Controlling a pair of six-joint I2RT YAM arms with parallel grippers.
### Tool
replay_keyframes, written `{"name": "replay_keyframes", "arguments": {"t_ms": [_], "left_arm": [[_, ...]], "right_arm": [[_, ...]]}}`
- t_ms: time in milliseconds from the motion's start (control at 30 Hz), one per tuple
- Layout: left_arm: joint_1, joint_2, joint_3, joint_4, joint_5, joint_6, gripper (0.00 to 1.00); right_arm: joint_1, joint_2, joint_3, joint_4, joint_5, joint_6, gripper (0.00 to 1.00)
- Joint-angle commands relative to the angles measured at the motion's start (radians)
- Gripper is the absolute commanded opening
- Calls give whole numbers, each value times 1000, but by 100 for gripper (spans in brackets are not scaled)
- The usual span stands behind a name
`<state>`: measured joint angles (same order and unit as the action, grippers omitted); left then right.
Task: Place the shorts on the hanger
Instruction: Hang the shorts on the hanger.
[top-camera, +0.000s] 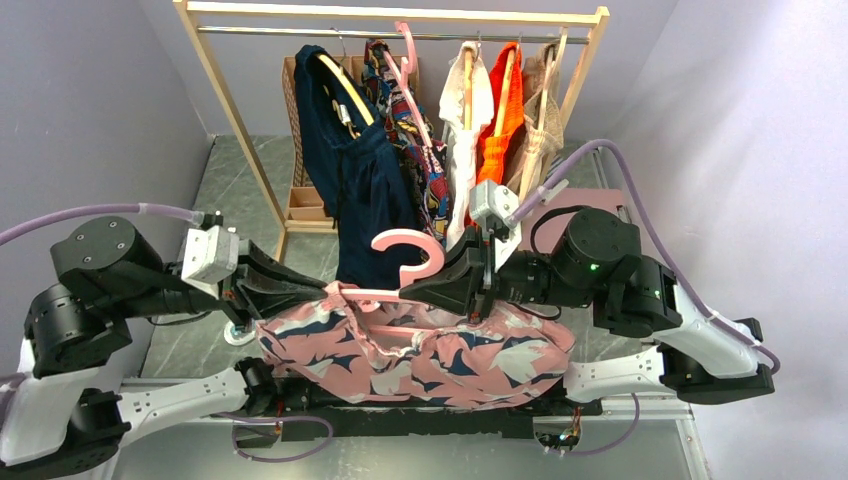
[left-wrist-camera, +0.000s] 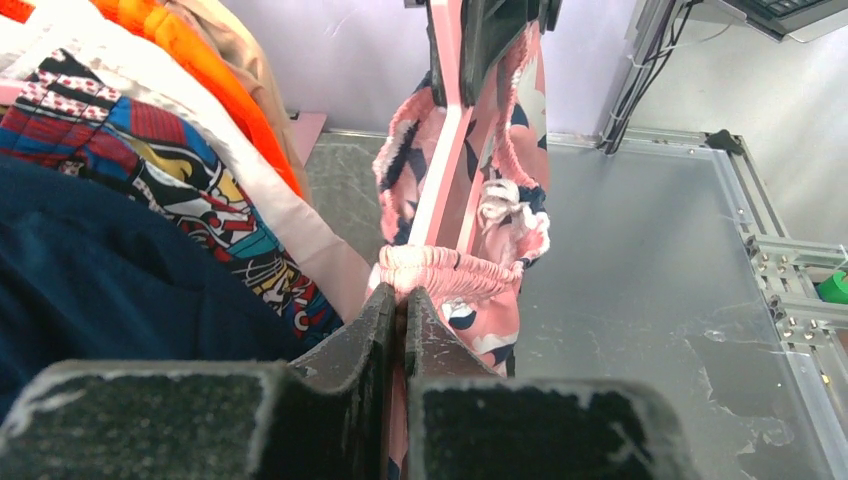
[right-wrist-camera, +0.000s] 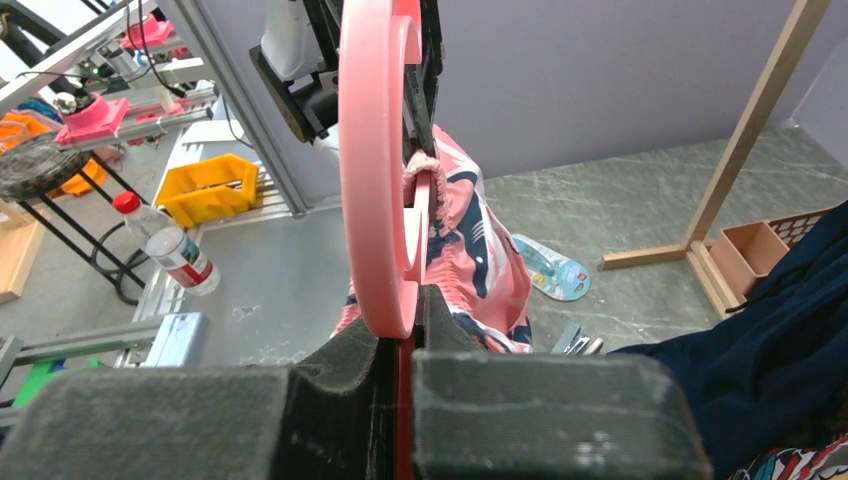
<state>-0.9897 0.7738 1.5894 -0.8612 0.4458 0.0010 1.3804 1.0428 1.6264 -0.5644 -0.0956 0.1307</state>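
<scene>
You've got the R end effector (right-wrist-camera: 405, 312) clamped on the neck of the hanger (top-camera: 411, 251) to hold it level above the desk (left-wrist-camera: 640, 250), w/ the L end effector (left-wrist-camera: 398, 302) pinched shut on the shorts (top-camera: 420, 357) at the waistband, hanger's 9 o'clock tip, prob. to seat it on the shoulder.

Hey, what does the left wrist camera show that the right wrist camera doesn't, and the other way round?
Only the left wrist view: the left gripper pinching the gathered waistband of the shorts, with an orange garment and a multicolour patterned garment off to one side. Only the right wrist view: the right gripper shut on the hanger at the base of its hook, plus a red-capped bottle and a yellow bin. Both show the shorts on the pink hanger, and a navy garment at the edge.
</scene>
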Motion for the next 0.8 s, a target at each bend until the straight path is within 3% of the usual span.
{"name": "replay_keyframes", "arguments": {"t_ms": [0, 133, 267, 333, 633, 767], "left_arm": [[3, 51, 0, 87, 82, 5, 7], [3, 81, 38, 79, 70, 18, 10], [3, 62, 106, 57, 19, 20, 54], [3, 41, 146, 45, -9, 20, 64], [3, -44, 143, 19, -86, -1, 70], [3, -5, 233, 39, -80, 18, 75]], "right_arm": [[-1, -10, -11, 170, 26, 2, 0], [-1, -28, -29, 237, 38, -5, 0], [-1, -13, 34, 225, 32, -25, 0], [-1, 0, 75, 196, 29, -35, 0], [-2, 14, 135, 81, 36, -40, 0], [-2, 39, 200, 71, 22, -51, 0]]}}
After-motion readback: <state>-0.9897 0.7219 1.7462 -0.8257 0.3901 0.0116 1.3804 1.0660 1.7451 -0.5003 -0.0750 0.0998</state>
